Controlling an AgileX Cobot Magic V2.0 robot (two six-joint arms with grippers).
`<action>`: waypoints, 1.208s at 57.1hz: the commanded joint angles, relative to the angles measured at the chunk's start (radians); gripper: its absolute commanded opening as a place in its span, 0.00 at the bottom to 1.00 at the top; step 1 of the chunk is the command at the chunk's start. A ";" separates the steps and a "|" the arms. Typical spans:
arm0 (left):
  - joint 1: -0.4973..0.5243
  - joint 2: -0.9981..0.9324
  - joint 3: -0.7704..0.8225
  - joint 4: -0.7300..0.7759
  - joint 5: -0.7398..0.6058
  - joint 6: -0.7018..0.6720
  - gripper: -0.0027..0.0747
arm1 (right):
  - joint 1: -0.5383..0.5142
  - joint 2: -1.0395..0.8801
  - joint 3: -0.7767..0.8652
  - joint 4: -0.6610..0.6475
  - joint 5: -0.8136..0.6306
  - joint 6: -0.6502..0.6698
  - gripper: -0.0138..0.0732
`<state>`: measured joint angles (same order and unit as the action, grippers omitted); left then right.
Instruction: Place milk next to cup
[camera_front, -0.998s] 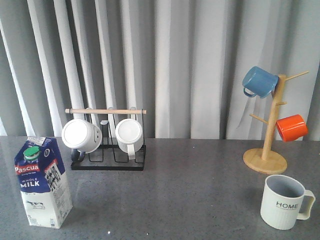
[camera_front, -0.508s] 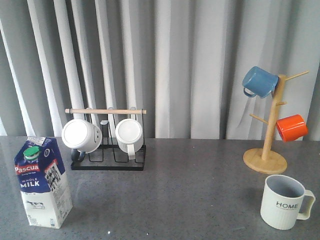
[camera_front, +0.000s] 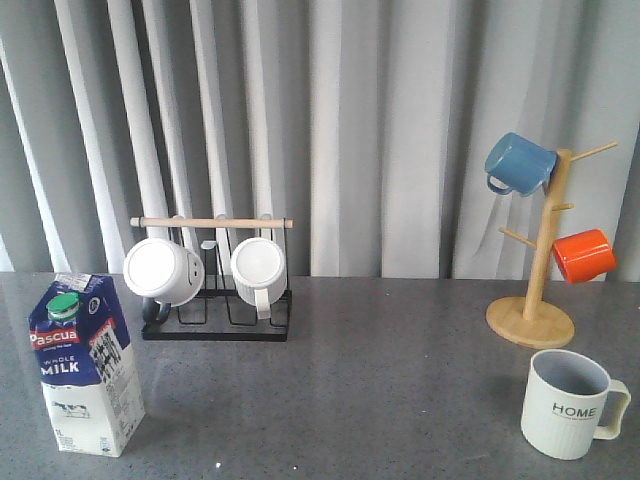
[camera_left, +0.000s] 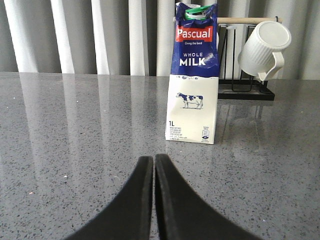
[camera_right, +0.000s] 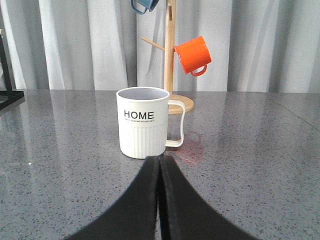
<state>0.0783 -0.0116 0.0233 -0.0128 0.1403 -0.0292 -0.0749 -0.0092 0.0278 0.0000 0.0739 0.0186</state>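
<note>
Nothing has shifted over the last second; the milk (camera_front: 84, 362) stands well apart from the cup (camera_front: 570, 404); left gripper (camera_left: 153, 161) and right gripper (camera_right: 159, 162) both clenched, empty; task unstarted.

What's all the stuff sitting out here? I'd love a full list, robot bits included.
milk carton: one, blue and white, front left of the table.
HOME cup: one, pale grey-white, front right.
white mugs: two, on the black rack at the back left.
blue mug: one, hanging on the wooden mug tree.
orange mug: one, same tree.
table: one, grey speckled.
curtain: pale grey, behind.
left end effector: black, shut, facing the carton.
right end effector: black, shut, facing the cup.
</note>
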 joint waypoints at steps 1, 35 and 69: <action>0.001 -0.013 -0.021 -0.003 -0.070 -0.011 0.04 | 0.000 -0.016 0.009 -0.007 -0.074 -0.001 0.15; 0.001 -0.010 -0.089 0.031 -0.407 -0.031 0.04 | 0.000 -0.003 -0.157 0.019 -0.288 -0.019 0.15; -0.002 0.852 -0.759 -0.074 -0.215 -0.090 0.04 | 0.000 0.840 -0.576 0.023 -0.219 -0.043 0.15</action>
<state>0.0783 0.7504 -0.6866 -0.0755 0.0474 -0.1294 -0.0749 0.7921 -0.5043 0.0204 -0.0650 -0.0158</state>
